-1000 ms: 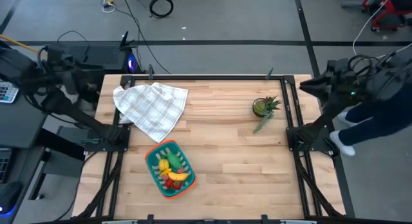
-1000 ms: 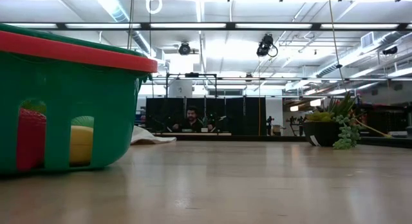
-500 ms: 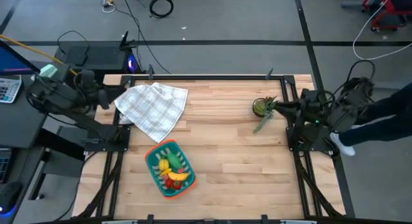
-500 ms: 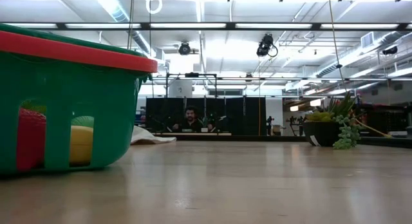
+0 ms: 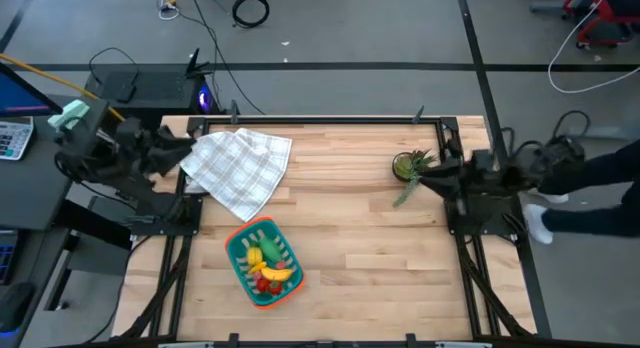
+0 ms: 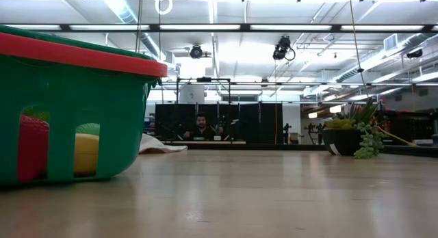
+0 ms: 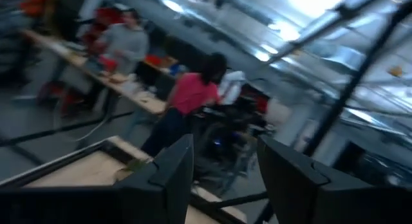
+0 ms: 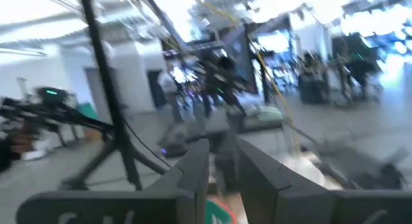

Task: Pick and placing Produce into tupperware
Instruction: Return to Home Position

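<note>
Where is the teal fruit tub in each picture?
High view: teal tub below and left of the picture's middle.
Low view: filling the left side.
Left wrist view: not in it.
Right wrist view: too blurred to tell.
Shared landmark: potted plant, high and low views.

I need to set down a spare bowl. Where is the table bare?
Bare table lies between the checked cloth and potted plant, and right of the tupperware below the cloth. Crowded: left pincer by the cloth, right pincer by the plant.
</note>
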Tool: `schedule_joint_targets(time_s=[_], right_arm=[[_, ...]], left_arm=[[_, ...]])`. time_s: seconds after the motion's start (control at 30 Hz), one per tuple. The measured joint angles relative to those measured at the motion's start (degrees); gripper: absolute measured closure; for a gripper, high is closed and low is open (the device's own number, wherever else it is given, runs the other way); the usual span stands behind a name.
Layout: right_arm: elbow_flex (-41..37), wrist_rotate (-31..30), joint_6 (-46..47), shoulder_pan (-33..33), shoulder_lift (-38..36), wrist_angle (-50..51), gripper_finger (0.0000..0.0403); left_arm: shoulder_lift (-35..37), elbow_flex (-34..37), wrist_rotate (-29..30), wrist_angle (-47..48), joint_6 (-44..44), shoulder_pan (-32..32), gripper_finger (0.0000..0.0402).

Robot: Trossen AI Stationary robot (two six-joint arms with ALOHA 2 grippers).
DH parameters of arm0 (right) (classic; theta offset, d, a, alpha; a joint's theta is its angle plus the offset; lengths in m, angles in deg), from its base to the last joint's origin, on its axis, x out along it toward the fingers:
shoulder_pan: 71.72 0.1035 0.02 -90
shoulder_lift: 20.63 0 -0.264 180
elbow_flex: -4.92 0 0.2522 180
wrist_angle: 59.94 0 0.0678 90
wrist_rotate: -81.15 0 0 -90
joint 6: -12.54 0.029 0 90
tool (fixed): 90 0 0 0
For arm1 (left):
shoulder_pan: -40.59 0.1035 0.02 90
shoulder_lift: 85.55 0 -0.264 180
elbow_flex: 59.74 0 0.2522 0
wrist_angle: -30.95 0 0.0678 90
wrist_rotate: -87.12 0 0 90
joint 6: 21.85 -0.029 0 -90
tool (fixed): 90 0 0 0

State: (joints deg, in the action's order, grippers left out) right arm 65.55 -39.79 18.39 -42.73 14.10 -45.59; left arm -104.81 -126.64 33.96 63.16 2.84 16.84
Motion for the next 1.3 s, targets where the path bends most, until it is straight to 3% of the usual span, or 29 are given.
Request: schedule_joint_targets(time_s=[0.07, 0.17, 0.37, 0.5, 0.6, 0.7, 0.87, 1.1, 1.3], right_arm=[[-2.15, 2.84, 3.05, -4.58, 0.04, 0.36, 0.0321], [-5.17, 11.77, 6.71, -11.88, 0.08, -0.3, 0.0321], [-8.27, 29.65, 10.53, -26.71, 0.91, -6.17, 0.0321], [-8.82, 38.19, 11.22, -33.57, 2.87, -9.27, 0.0321], [-8.82, 41.98, 13.44, -37.2, 5.42, -10.75, 0.0321], [-8.82, 45.95, 15.92, -39.24, 8.89, -13.11, 0.0321], [-8.82, 49.84, 16.36, -40.01, 14.58, -17.61, 0.0321], [-8.82, 50.63, 16.19, -44.8, 14.31, -17.54, 0.0321], [-8.8, 54.03, 14.96, -49.14, 12.39, -16.64, 0.0321]], left_arm=[[0.63, 3.47, -2.08, -4.08, -2.08, 0.02, 0.0225], [1.87, 6.98, -3.93, -4.67, -2.86, 0.0, 0.0222], [5.91, 10.79, -4.38, -4.69, -3.48, 0.01, 0.022], [8.19, 14.41, -4.53, -6.3, -4.93, 0.01, 0.0225], [8.64, 19.98, -6.05, -16.08, -5.87, 0.02, 0.0227], [7.73, 27.65, -11.14, -29.5, -7.31, 0.09, 0.0225], [7.59, 36.23, -11.01, -41.19, -7.93, 2.31, 0.022], [11.37, 33.21, -10.92, -37.62, -12.19, 10.69, 0.0223], [14.08, 26.33, -13.12, -17.98, -6.86, 15.26, 0.0222]])
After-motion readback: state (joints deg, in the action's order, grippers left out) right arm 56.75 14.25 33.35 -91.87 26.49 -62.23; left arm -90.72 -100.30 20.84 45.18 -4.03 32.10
